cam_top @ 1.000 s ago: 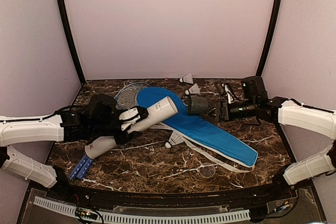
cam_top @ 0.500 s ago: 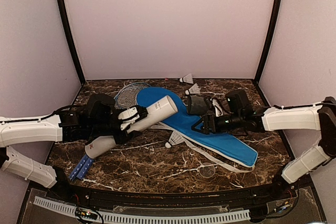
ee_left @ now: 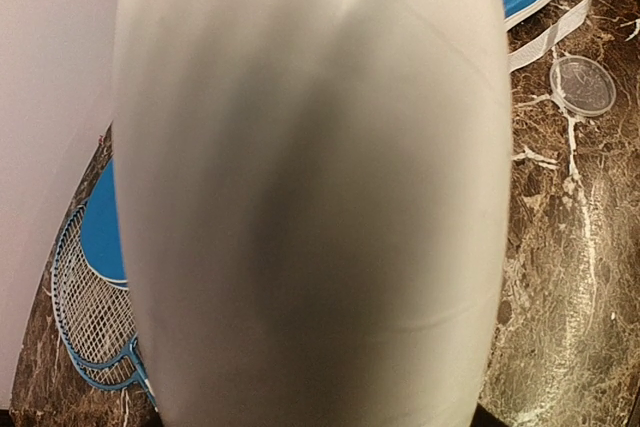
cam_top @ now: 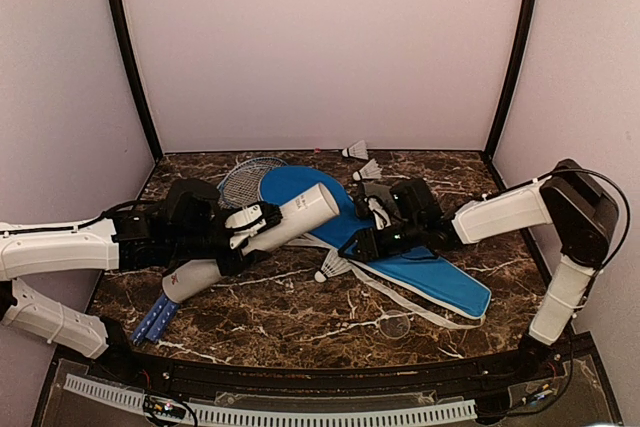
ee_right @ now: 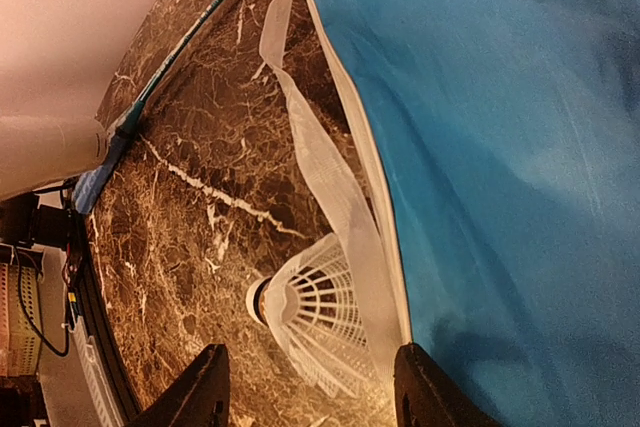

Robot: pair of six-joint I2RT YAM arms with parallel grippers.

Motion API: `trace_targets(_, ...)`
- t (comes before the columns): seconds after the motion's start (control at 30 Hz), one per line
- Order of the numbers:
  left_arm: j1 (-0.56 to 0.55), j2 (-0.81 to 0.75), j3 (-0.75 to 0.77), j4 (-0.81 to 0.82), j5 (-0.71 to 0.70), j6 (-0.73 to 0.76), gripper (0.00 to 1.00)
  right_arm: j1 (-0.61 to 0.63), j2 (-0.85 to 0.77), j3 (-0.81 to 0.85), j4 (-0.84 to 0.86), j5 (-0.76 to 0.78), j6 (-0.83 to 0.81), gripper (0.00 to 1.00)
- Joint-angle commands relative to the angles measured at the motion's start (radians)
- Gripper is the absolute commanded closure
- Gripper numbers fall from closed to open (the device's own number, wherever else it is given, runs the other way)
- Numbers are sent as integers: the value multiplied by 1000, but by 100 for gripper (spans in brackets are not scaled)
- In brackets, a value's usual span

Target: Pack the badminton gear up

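Left wrist view is mostly tube (ee_left: 310,187), gripped by the left fingers (cam_top: 256,215); right fingers (ee_right: 207,389) stand apart astride a shuttlecock (ee_right: 312,319).

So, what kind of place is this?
Probably a robot test booth: plain pale walls close around a marbled table, with a left arm and a right arm mounted at its near edge.

We count three shuttlecocks (cam_top: 355,150) (cam_top: 368,169) (cam_top: 333,265): two at the far edge, one mid-scene. There are two rackets (cam_top: 243,182), lying together on the left, one white tube (cam_top: 300,212), one blue bag (cam_top: 430,272), and one clear round lid (cam_top: 395,326), near right.
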Motion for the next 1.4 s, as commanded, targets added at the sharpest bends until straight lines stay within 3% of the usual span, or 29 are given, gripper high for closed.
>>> trace_targets(0.0, 2, -23, 23, 10, 10, 4, 42, 9, 51, 60, 70, -15, -26, 44)
trace_targets(1.1, 2, 2, 29, 7, 23, 4, 42, 73, 62, -3, 171, -15, -26, 44)
trace_targets(1.37, 2, -17, 20, 16, 11, -5, 42, 70, -11, -40, 187, -15, -26, 44)
